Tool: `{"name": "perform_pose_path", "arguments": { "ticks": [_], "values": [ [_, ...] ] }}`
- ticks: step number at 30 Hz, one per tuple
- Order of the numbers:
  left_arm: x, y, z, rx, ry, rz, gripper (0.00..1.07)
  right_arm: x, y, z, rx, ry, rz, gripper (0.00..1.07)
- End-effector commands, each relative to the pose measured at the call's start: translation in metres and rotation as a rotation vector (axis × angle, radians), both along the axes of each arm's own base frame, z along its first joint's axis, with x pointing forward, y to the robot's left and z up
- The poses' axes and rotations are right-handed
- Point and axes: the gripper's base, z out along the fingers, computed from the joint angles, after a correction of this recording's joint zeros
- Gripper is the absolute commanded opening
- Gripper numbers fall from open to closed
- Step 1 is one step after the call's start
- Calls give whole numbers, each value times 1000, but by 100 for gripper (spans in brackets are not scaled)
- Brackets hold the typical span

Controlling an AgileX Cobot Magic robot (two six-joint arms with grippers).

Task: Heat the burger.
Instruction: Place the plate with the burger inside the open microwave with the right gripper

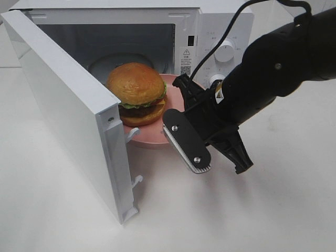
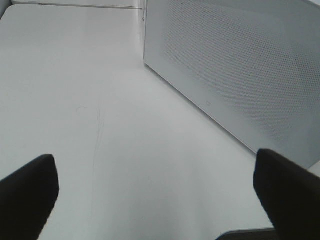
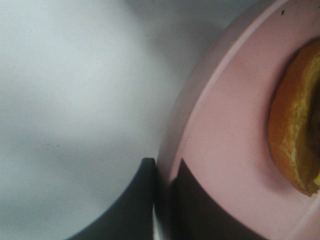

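Note:
The burger (image 1: 137, 92), with a golden bun, green lettuce edge and dark filling, sits on a round pink plate (image 1: 149, 139). The plate lies at the mouth of the open white microwave (image 1: 220, 26), its front edge sticking out past the opening. My right gripper (image 1: 179, 102) is at the plate's right rim. In the right wrist view the gripper (image 3: 162, 200) is shut on the plate's rim (image 3: 220, 125), with the burger's bun (image 3: 295, 135) close by. My left gripper (image 2: 155, 200) is open and empty above the bare table. It does not show in the exterior high view.
The microwave door (image 1: 68, 105) stands wide open to the left of the plate. The control knobs (image 1: 227, 51) are on the right of the microwave front. In the left wrist view a white dotted microwave panel (image 2: 240, 65) stands ahead. The white table (image 1: 262, 210) surrounds it.

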Motion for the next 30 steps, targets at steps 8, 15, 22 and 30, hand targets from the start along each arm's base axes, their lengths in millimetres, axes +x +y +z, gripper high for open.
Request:
{"name": "perform_pose_path", "arguments": {
  "ticks": [8,15,22,30],
  "values": [
    [0,-1,0,-10,-9,-2,98,28,16,13,6,-36,25,0],
    [0,-1,0,-10,-9,-2,98,40,25,13,6,-36,25,0],
    [0,-1,0,-10,-9,-2,98,51,33,17,22,-57,25,0],
    [0,-1,0,-10,-9,-2,98,62,42,16,30,-62,21,0]
  ]
}}
